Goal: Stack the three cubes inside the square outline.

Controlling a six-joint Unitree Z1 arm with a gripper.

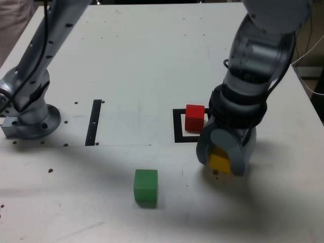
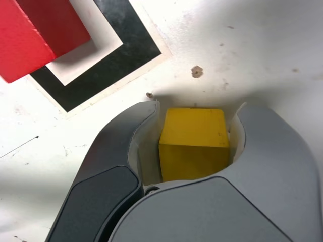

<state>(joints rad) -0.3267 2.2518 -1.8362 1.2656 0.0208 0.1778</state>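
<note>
Spread across the exterior view, a white table (image 1: 131, 66). Above it, the claw (image 2: 201, 106), clamped on the yellow cube (image 2: 194, 143) with one finger along either side. Near the claw, a black square outline (image 1: 178, 126), with the red cube (image 1: 194, 117) inside. Between the claw's fingers, outside the outline, the yellow cube; well apart, toward the exterior view's left, the green cube (image 1: 146, 186).

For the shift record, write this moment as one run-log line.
gripper: closed around yellow cube | red cube: inside black square outline | green cube: on table, outside outline
</note>
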